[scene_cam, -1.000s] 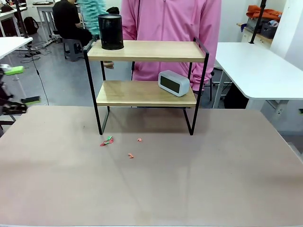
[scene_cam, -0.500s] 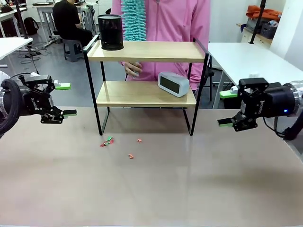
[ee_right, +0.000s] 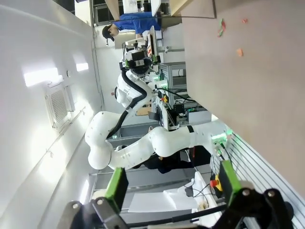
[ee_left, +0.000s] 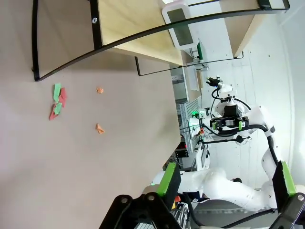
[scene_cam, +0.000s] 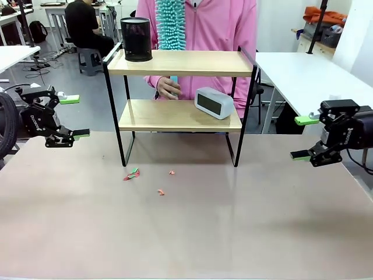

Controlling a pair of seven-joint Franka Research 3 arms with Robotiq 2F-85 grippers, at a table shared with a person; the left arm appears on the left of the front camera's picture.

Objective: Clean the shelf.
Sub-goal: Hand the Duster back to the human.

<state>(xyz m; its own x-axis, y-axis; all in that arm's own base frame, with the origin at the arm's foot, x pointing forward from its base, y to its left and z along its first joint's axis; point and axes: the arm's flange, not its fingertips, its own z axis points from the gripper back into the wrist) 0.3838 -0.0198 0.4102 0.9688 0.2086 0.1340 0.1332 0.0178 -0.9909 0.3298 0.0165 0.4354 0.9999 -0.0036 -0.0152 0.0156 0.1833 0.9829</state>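
Clock (scene_cam: 214, 102) and hand (scene_cam: 168, 87) crowd shelf's (scene_cam: 180, 63) lower board

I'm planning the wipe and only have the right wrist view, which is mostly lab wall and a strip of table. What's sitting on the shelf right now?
Observer: On the shelf's top board, a black mesh cup stands upright at the left end.
Operator: And the lower board?
Observer: A grey clock rests toward its right end, screen facing our side.
Operator: Where's the person?
Observer: Right behind the shelf. Their hand is between the two boards and holds a teal duster that sticks up above the top board.
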